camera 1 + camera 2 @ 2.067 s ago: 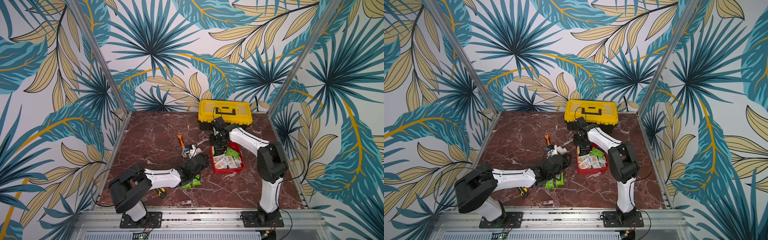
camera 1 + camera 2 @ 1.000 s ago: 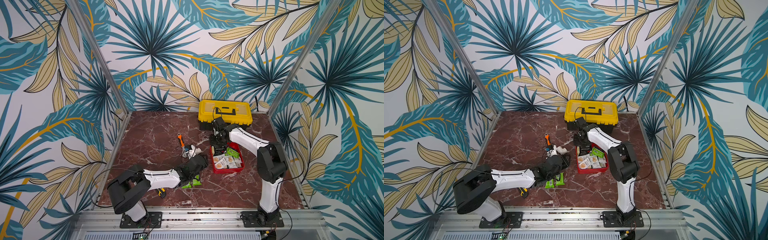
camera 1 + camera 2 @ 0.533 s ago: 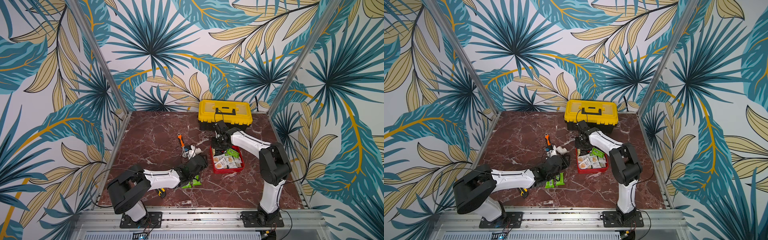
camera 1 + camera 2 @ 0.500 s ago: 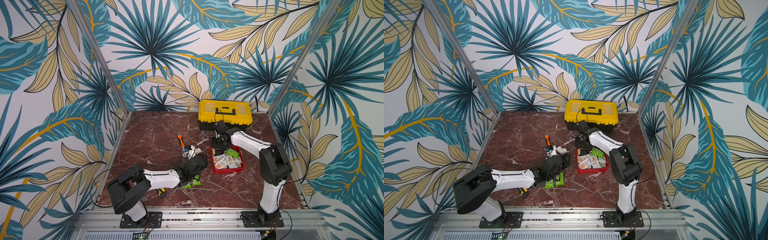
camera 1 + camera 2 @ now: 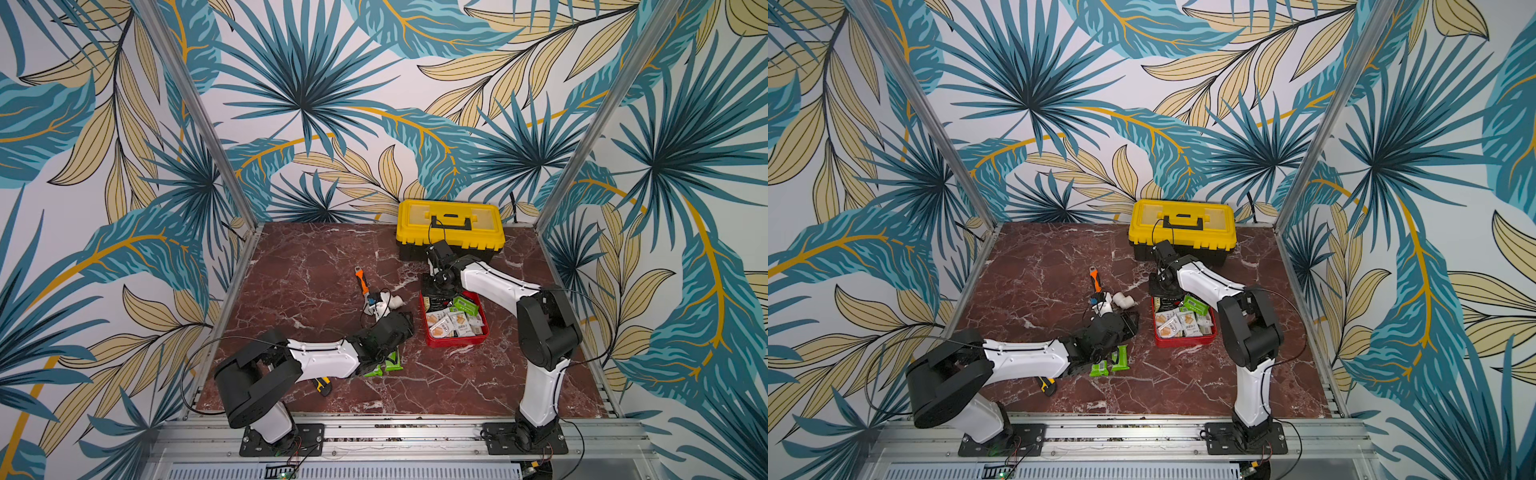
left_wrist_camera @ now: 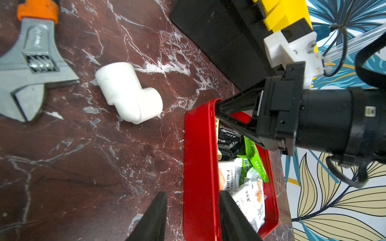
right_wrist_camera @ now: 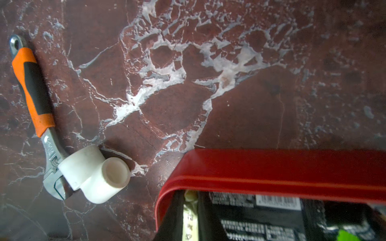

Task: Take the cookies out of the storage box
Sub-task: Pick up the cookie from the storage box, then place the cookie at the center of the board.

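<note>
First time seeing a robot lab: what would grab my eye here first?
Probably the bold palm-leaf wallpaper on all three walls around the dark red marble table. Next, the bright yellow toolbox at the back. In front of it sits the red tray full of wrapped snack packets, with one white arm reaching in.

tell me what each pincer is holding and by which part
Left pincer is open astride the box wall, holding nothing. Right pincer sits astride a pale-yellow packet; grip cannot be told.
</note>
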Robot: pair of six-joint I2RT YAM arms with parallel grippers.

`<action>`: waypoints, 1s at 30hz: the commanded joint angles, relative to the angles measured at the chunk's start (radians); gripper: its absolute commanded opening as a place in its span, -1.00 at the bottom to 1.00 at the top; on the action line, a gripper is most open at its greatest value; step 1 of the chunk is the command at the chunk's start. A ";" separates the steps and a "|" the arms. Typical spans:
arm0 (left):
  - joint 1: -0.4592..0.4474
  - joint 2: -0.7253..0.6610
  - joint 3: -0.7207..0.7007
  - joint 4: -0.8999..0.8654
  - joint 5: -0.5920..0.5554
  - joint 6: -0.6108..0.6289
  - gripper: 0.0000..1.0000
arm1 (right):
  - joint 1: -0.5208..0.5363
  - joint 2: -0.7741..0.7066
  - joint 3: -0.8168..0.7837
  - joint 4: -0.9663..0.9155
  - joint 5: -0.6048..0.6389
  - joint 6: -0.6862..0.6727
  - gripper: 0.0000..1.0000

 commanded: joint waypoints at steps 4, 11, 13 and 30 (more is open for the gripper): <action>0.002 -0.040 -0.019 0.020 -0.016 0.004 -0.10 | 0.003 -0.008 -0.004 0.003 -0.023 0.008 -0.85; 0.004 -0.063 -0.040 0.016 -0.041 -0.018 -0.11 | 0.003 -0.126 -0.026 -0.006 -0.021 0.028 -1.00; 0.005 -0.081 -0.054 0.006 -0.067 -0.036 -0.10 | 0.003 -0.164 -0.039 -0.014 -0.011 0.034 -1.00; 0.122 -0.447 -0.111 -0.563 -0.197 -0.096 -0.09 | 0.111 -0.393 -0.111 -0.105 -0.068 0.112 -1.00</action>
